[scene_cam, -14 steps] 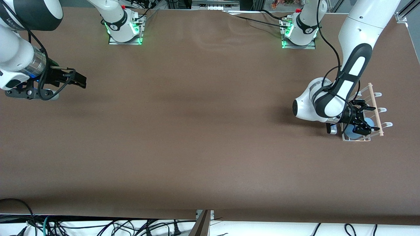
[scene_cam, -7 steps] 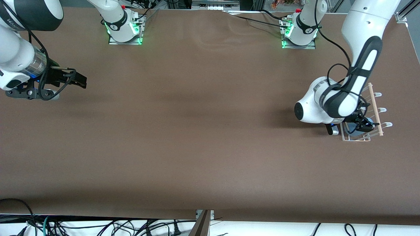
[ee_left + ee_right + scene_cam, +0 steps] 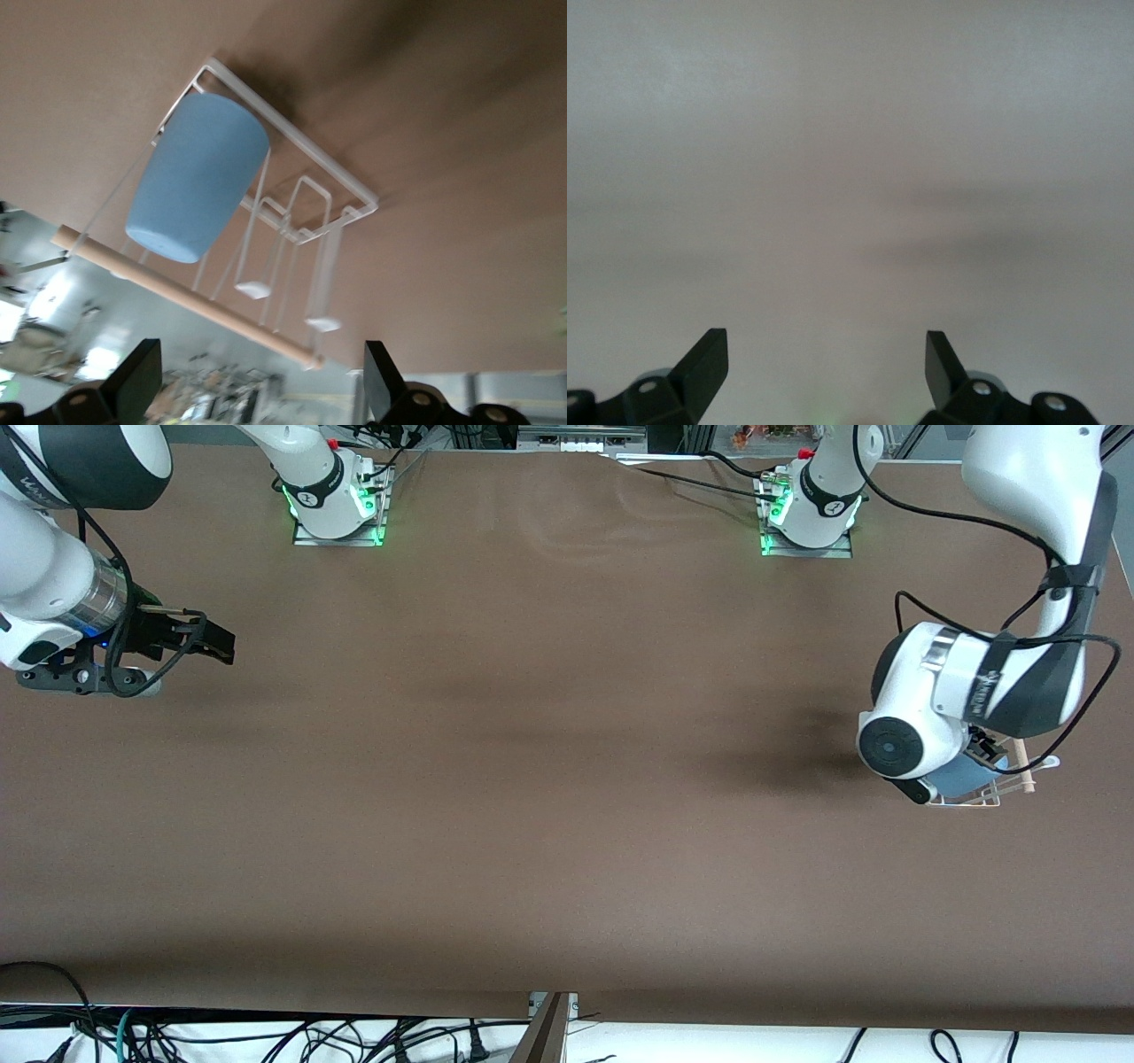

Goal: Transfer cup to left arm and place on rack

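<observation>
The light-blue cup (image 3: 195, 181) sits mouth-down and tilted on the wire rack (image 3: 312, 159), its closed base next to the wooden dowel (image 3: 204, 305). My left gripper (image 3: 257, 381) is open and empty, drawn back from the rack with its fingertips (image 3: 142, 372) clear of the cup. In the front view the left arm's wrist covers most of the rack (image 3: 970, 801). Only part of the cup (image 3: 961, 778) and the dowel's end (image 3: 1026, 777) show. My right gripper (image 3: 213, 646) is open and empty, and waits high over the table at the right arm's end.
The rack stands near the table's edge at the left arm's end. The left arm's cable (image 3: 1076, 717) loops over the rack. Both arm bases (image 3: 337, 505) stand along the table's top edge. The brown table (image 3: 549, 779) stretches between the arms.
The left gripper has drawn back and up from the cup, which stays on the rack. The left wrist has swung over the rack. The right arm has not moved.
</observation>
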Action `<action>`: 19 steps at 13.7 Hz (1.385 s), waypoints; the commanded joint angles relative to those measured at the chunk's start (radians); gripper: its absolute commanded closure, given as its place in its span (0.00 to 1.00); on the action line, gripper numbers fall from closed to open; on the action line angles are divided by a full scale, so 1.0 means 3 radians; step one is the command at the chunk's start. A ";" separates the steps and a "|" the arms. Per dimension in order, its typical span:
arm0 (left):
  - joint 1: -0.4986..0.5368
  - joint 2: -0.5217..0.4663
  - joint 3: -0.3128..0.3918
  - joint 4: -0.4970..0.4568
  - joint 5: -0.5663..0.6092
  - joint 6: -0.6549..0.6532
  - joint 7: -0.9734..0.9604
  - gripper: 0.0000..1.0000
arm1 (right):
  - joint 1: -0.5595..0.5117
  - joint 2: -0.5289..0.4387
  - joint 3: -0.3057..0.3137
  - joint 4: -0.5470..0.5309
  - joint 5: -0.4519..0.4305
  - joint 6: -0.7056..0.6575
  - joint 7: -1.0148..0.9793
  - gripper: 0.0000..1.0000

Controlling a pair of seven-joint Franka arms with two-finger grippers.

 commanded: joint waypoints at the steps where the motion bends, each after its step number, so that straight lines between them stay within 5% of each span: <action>1: 0.0013 -0.0098 -0.0030 0.0227 -0.0553 0.0005 -0.0639 0.00 | 0.0005 0.0020 0.0010 0.0044 -0.0021 -0.0044 0.0010 0.01; 6: -0.0027 -0.0093 -0.0046 0.0953 -0.1489 0.0031 -0.0903 0.00 | 0.0010 0.0020 0.0015 0.0039 -0.0021 -0.0044 0.0010 0.01; 10: 0.0018 -0.0215 -0.0081 0.1123 -0.1826 0.0143 -0.0943 0.00 | 0.0010 0.0020 0.0015 0.0044 -0.0021 -0.0044 0.0010 0.01; 12: -0.0032 -0.0445 0.0132 0.0985 -0.2026 0.0291 -0.0933 0.00 | 0.0010 0.0020 0.0015 0.0039 -0.0021 -0.0044 0.0010 0.01; 15: -0.0731 -0.0914 0.1111 0.0465 -0.2165 0.0918 -0.0944 0.00 | 0.0010 0.0020 0.0015 0.0039 -0.0021 -0.0044 0.0016 0.01; 19: -0.0585 -0.1406 0.1054 -0.0195 -0.2452 0.0972 -0.1219 0.00 | 0.0010 0.0020 0.0015 0.0039 -0.0021 -0.0044 0.0016 0.01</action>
